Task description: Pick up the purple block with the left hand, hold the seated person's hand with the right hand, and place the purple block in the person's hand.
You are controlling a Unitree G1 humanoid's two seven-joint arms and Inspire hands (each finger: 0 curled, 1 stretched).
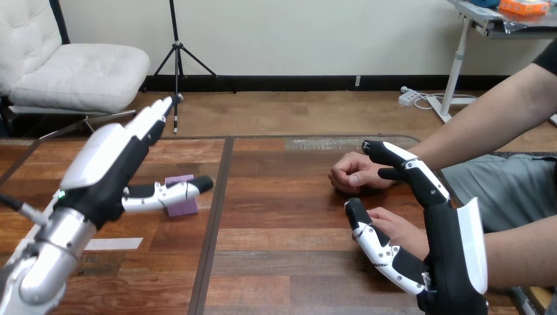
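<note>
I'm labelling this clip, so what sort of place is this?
Probably a test bench for robot-to-person handovers: a wooden table, a purple block on it by the left robot hand, and a person's hand beside the right robot hand.

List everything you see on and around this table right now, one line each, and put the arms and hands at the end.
Table: one, brown wood, across the view's lower part.
Purple block: one, purple, on the table's left half, partly behind the left hand's thumb.
White strip: one, white, flat on the table near the left forearm.
Person's farther hand: one, clenched, resting on the table right of centre, by the right hand's fingertips.
Person's nearer hand: one, between the right hand's thumb and its fingers.
Left hand: one, black and white, raised over the table's left, fingers straight.
Right hand: one, black and white, at the right, fingers relaxed.
</note>
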